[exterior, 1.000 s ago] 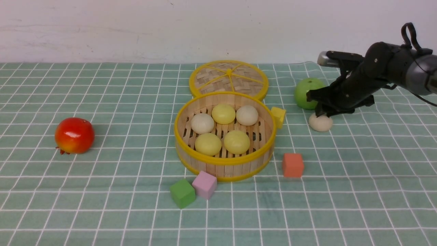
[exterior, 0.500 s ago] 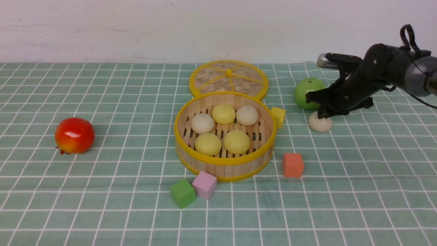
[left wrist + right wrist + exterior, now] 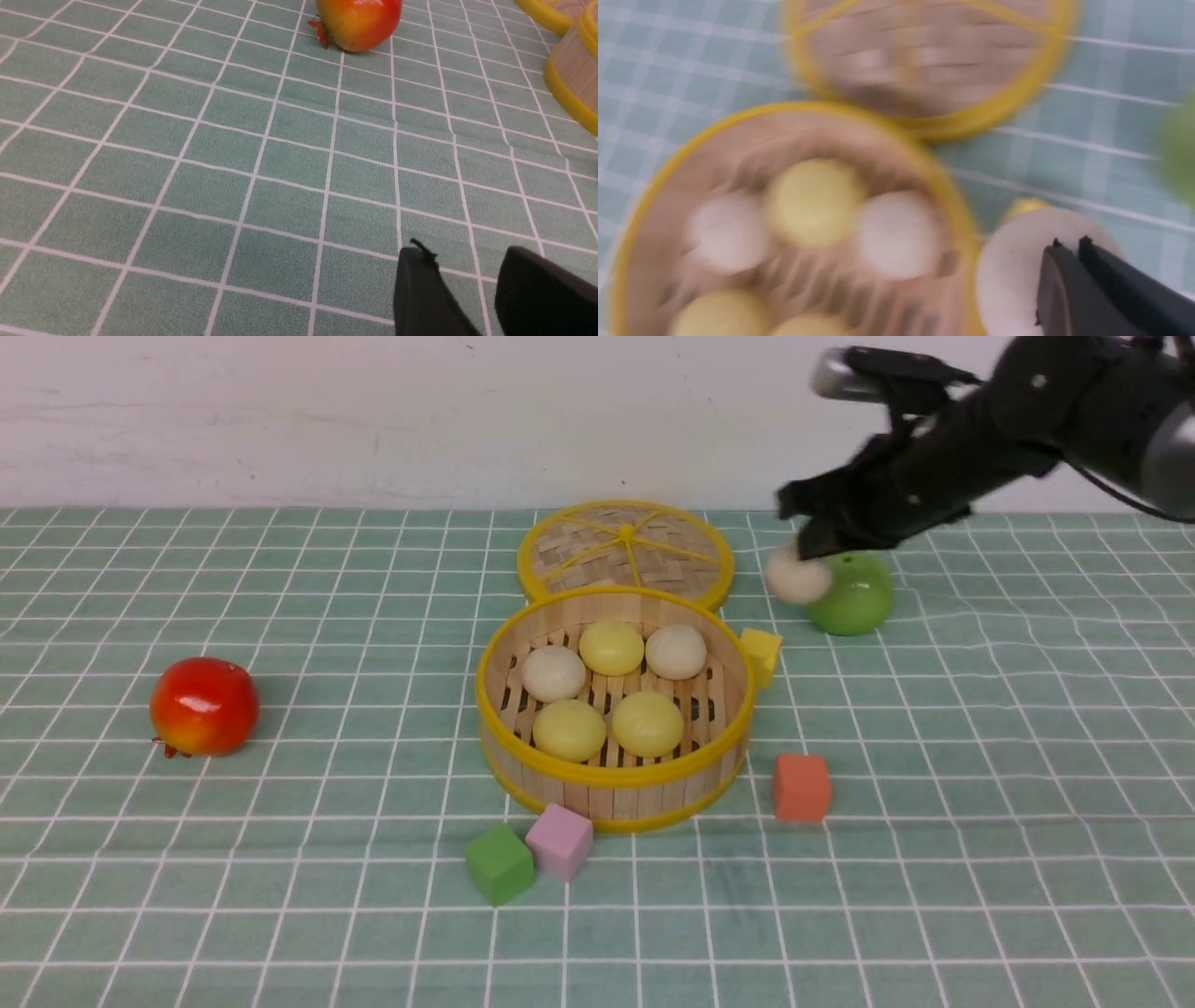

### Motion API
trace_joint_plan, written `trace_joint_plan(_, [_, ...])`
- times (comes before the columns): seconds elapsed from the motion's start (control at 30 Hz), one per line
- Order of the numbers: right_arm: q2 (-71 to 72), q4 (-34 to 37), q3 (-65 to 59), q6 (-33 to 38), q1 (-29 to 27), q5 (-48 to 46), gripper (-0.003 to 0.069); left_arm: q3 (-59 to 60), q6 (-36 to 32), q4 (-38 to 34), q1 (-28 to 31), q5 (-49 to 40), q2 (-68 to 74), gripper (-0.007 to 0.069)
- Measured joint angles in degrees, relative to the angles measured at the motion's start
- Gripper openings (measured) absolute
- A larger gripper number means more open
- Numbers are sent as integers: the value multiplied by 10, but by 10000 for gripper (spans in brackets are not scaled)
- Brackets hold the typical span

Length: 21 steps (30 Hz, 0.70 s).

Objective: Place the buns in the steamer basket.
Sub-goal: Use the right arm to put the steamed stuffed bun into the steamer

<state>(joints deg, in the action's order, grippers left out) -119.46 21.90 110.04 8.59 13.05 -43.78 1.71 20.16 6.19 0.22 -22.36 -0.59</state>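
Observation:
The steamer basket (image 3: 611,779) stands mid-table with several buns on its slatted floor, among them a pale yellow one (image 3: 611,647) and a beige-white one (image 3: 554,673). My right gripper (image 3: 810,546) hangs in the air to the basket's far right, shut on another beige-white bun (image 3: 798,577). The blurred right wrist view shows the held bun (image 3: 1013,275) pinched at my right gripper (image 3: 1069,242), just outside the basket's rim (image 3: 738,116). In the left wrist view my left gripper (image 3: 462,254) is open over bare cloth, with the basket wall (image 3: 574,70) at the frame's edge.
The woven lid (image 3: 625,551) lies behind the basket. A green apple (image 3: 854,597) sits under the right arm. A yellow cube (image 3: 761,653) touches the basket's right side. An orange cube (image 3: 801,787), a pink cube (image 3: 559,840) and a green cube (image 3: 499,864) lie in front. A red fruit (image 3: 203,706) lies at the left.
My right gripper shut on the beige-white bun that lay beside the green apple, then lifted it off the cloth, up and left toward the basket.

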Motion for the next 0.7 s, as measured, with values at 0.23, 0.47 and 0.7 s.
trace_joint_plan(0.23, [-14, -19, -1, 8, 48, -20, 0, 0, 0, 0, 0, 0, 0, 238])
trace_joint_plan(0.47, [-31, -22, -1, 8, 48, -38, 0, 0, 0, 0, 0, 0, 0, 238])
trace_joint_plan(0.7, [-59, -12, -1, 8, 48, -42, 0, 0, 0, 0, 0, 0, 0, 238])
